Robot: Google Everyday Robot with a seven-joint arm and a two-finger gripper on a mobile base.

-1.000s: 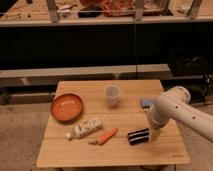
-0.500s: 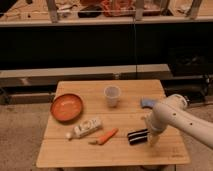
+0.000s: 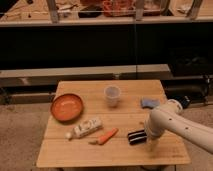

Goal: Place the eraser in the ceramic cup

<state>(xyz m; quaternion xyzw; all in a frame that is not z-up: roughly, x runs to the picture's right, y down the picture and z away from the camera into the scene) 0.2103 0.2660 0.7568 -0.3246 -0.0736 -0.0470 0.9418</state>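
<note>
A wooden table holds 1 orange bowl, 1 whitish ceramic cup, a white bottle lying on its side, a carrot and a blue sponge. The striped black eraser lies flat between the carrot and the gripper, which points down just beside the eraser, spread open and empty.

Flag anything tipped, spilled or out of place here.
Only the white bottle lies on its side, between the orange bowl and the carrot; no spill shows. The ceramic cup stands upright, the eraser lies flat, and the gripper hangs close beside it.
</note>
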